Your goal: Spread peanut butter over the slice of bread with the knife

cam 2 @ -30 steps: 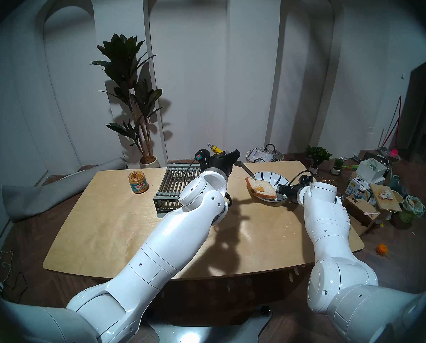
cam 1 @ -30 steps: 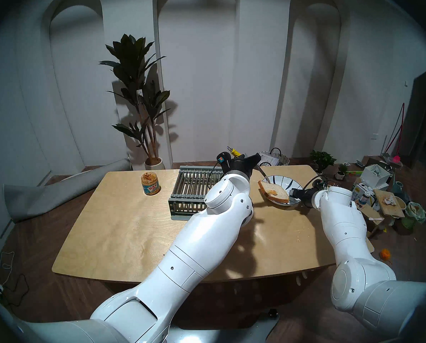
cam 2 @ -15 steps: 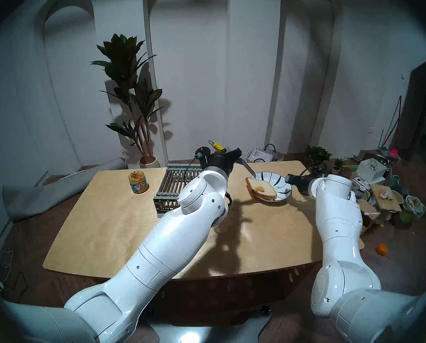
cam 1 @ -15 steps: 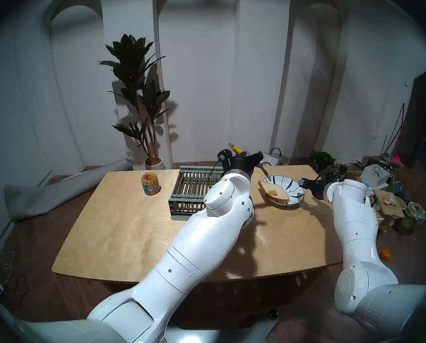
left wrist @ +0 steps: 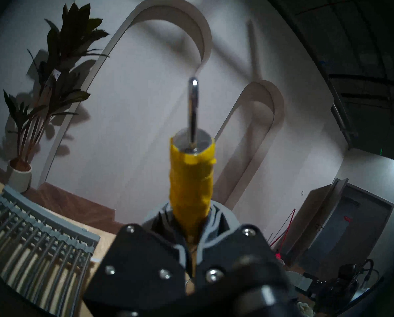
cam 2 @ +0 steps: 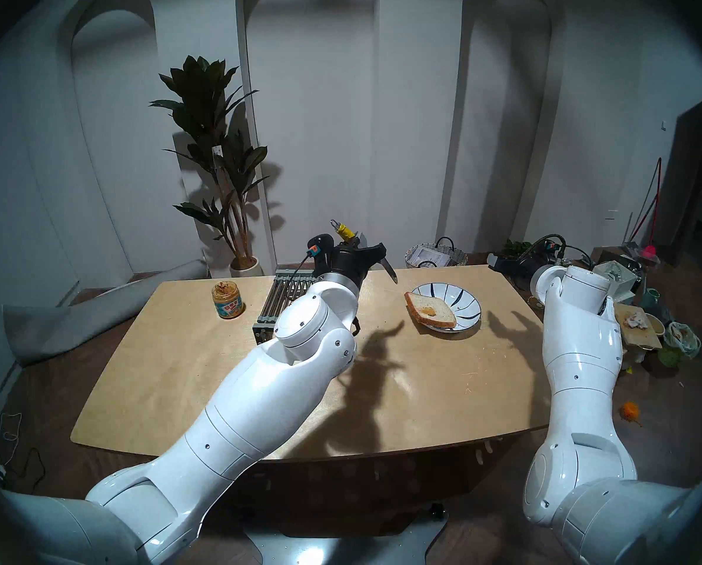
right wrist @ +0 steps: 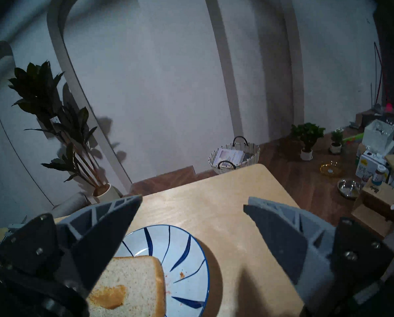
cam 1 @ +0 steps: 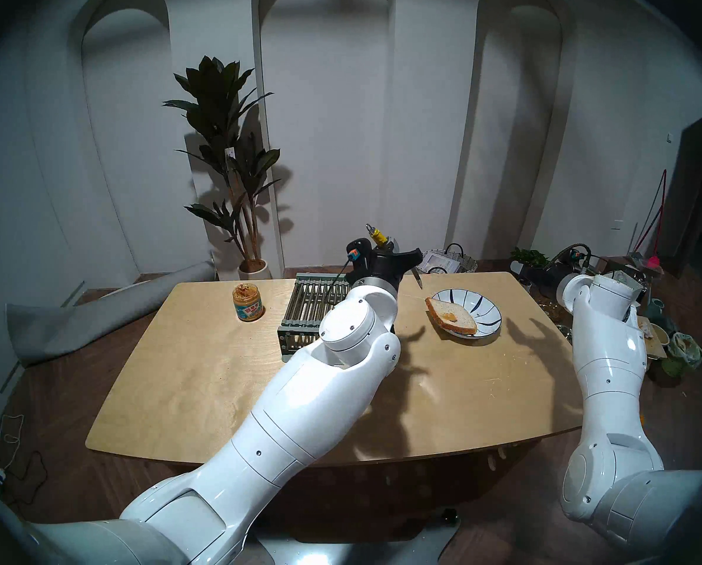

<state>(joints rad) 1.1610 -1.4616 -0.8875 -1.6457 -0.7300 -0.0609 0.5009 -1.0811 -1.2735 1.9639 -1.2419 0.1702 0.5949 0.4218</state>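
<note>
Head stereo left view: my left gripper [cam 1: 386,253] is clamped on the knife [cam 1: 418,279], blade tip in the air, apart from the slice of bread [cam 1: 451,316] on the plate [cam 1: 484,307]. My right gripper [right wrist: 191,220] stands spread apart in the air to the right of the plate. Peanut butter [cam 1: 248,303] jar sits well apart, to the left of the rack [cam 1: 312,307].

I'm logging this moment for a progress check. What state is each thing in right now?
Left gripper: shut on the knife handle.
Knife: lifted, blade off the bread.
Right gripper: open, empty.
Slice of bread: on the plate, overhanging its rim, one small peanut butter patch.
Plate: flat on the table, smeared.
Peanut butter jar: upright, lidless.
</note>
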